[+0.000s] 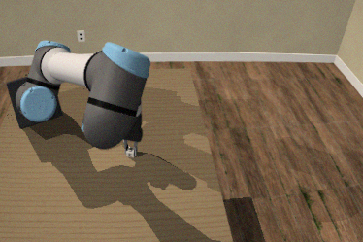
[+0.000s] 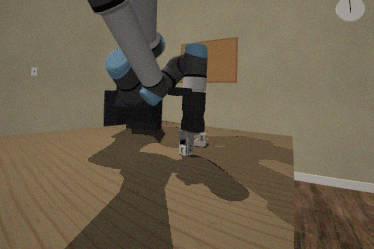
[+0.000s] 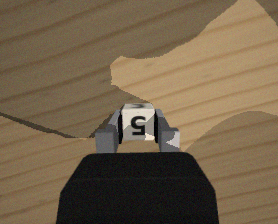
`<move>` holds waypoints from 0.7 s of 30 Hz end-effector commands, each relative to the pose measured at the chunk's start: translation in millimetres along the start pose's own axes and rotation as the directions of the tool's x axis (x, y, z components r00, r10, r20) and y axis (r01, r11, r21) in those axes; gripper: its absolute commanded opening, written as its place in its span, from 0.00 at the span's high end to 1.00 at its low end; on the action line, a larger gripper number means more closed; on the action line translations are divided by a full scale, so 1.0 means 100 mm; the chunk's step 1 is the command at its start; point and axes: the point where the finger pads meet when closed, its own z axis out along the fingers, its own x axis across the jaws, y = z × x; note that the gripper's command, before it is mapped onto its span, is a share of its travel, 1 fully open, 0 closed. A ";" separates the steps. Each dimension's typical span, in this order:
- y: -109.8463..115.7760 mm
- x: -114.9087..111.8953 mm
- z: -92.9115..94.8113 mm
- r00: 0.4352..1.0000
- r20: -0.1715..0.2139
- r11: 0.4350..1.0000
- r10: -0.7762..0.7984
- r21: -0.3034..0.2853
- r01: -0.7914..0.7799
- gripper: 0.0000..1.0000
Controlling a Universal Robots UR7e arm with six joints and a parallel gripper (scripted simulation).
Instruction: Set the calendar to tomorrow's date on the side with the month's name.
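My gripper [image 1: 131, 146] [image 2: 186, 143] [image 3: 138, 119] points down, its dark pads against two opposite sides of a white cube [image 1: 131, 153] [image 2: 183, 150] [image 3: 138, 113]. It is shut on this cube. In the wrist view the cube's face toward the camera shows a black 5, upside down there. A second face above it in that view shows part of a dark mark. The cube is at or just above the table; I cannot tell which. A small white object [image 2: 201, 140], apparently the calendar with the other cube, stands behind the gripper in the exterior view. Its date cannot be read.
The wooden table [image 1: 165, 218] [image 2: 270, 229] [image 3: 240, 200] carries large arm shadows. Its edge lies to the right, with the plank floor [image 1: 291, 145] [image 2: 335, 214] beyond. The arm hides the area behind the gripper in the top view, and the white object is close behind the fingers in the exterior view.
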 end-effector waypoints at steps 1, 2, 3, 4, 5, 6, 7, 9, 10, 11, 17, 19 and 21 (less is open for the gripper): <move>0.00 0.00 0.00 1.000 0.001 1.000 0.000 0.000 0.000 0.43; 0.00 0.00 0.00 1.000 0.001 1.000 0.000 0.000 0.000 0.43; 0.00 0.00 0.00 1.000 0.001 1.000 0.000 0.000 0.000 0.43; 0.00 0.00 0.00 1.000 0.001 1.000 0.000 0.000 0.000 0.43; 0.00 0.00 0.00 1.000 0.001 1.000 0.000 0.000 0.000 0.43; 0.00 0.00 0.00 1.000 0.001 1.000 0.000 0.000 0.000 0.43; 0.00 0.00 0.00 1.000 0.001 1.000 0.000 0.000 0.000 0.43; 0.00 0.00 0.00 1.000 0.001 1.000 0.000 0.000 0.000 0.43; 0.00 0.00 0.00 1.000 0.001 1.000 0.000 0.000 0.000 0.43; 0.00 0.00 0.00 1.000 0.001 1.000 0.000 0.000 0.000 0.43; 0.00 0.00 0.00 1.000 0.001 1.000 0.000 0.000 0.000 0.43; 0.00 0.00 0.00 1.000 0.001 1.000 0.000 0.000 0.000 0.43; 0.00 0.00 0.00 1.000 0.001 1.000 0.000 0.000 0.000 0.37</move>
